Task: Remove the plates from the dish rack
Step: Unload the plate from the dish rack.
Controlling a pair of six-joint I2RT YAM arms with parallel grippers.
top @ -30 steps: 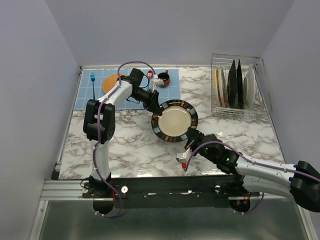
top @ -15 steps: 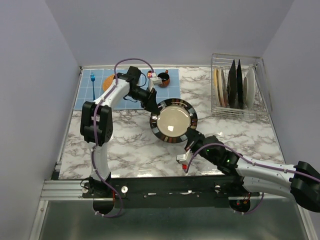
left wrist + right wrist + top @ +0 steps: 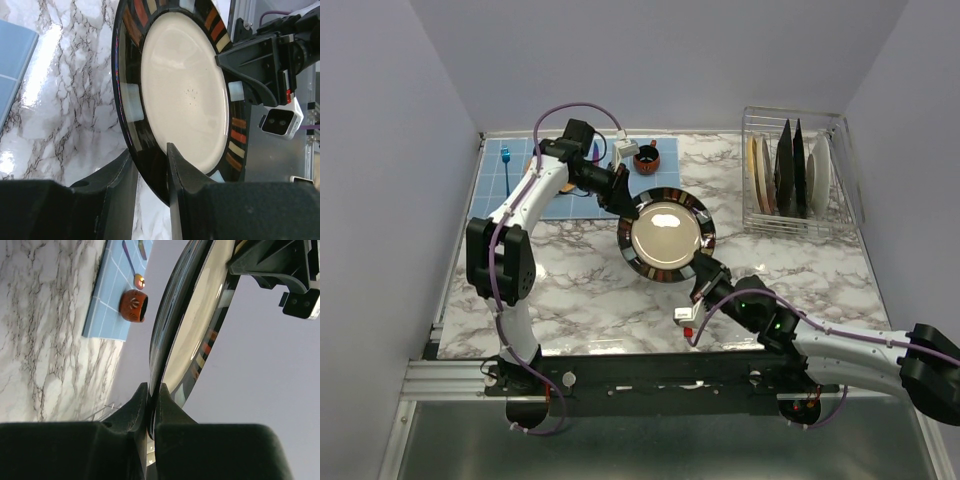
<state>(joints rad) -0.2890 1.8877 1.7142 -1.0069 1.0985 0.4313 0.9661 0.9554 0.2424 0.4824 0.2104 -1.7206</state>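
My L hand (image 3: pixel 150 176) and R hand (image 3: pixel 152 405) each pinch opp. rims of the black-rimmed plate (image 3: pixel 667 233), tilted above table (image 3: pixel 582 292).

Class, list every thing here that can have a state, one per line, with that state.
Black-rimmed plate: in the air, tilted, gripped at its rim.
Right gripper: shut on the plate's rim.
Left gripper: fingers either side of the rim; clamping unclear.
Dish rack: holds other plates, standing on edge.
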